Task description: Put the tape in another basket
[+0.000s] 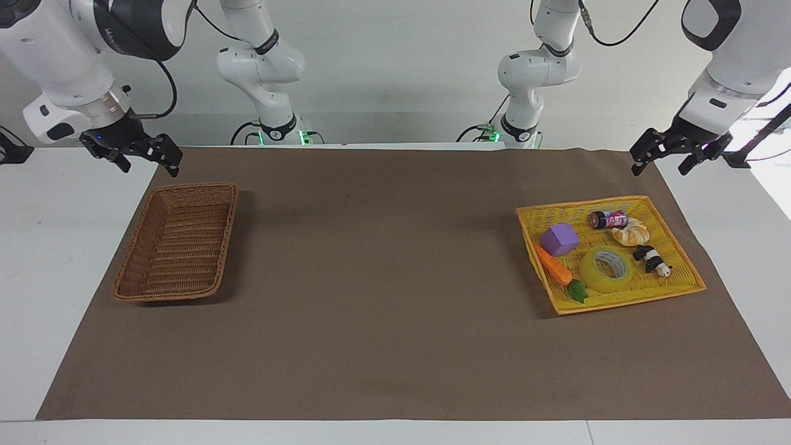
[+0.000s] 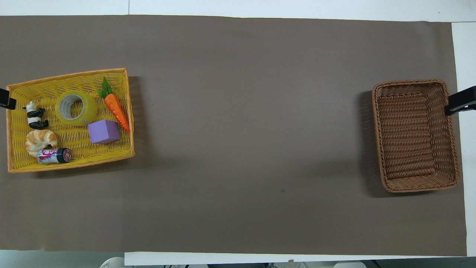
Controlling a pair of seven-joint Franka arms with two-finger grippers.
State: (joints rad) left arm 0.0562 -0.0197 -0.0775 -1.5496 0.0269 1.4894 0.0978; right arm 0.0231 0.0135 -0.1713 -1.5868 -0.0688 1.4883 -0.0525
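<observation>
Facing view, nearest the camera: the brown paper mat (image 1: 395,346) covering the white tabletop (image 1: 43,259) lies bare along its nearest stretch.
Facing view, tape: the wide roll of translucent yellow packing tape with a grey-white core (image 1: 605,269) lies flat, hole upward, in the bright yellow woven tray (image 1: 624,304) at the left arm's end of the tabletop.
Facing view, neighbours: an orange toy carrot (image 1: 554,266) and a purple block (image 1: 560,240) sit beside the tape; a panda figure (image 1: 652,259), a bread roll (image 1: 631,233) and a small can (image 1: 608,219) share the tray.
Facing view, goal: the brown wicker rectangular basket (image 1: 176,244) sits at the right arm's end, well apart from the tray.
Facing view, left pincer (image 1: 673,156): raised over the tabletop's edge near the tray, fingers spread, holding nothing.
Facing view, right pincer (image 1: 145,159): raised near the wicker basket, fingers spread, holding nothing; this arm waits.
Overhead view, tape (image 2: 76,108): farther from the robots than the block (image 2: 104,131), with the carrot (image 2: 116,108) just beside it.
Overhead view, pincers: only dark tips show at the picture's edges.
Judgement: the left arm is much nearer; the tape lies below it and farther from the robots, so a descent onto the roll's wall looks likely.
</observation>
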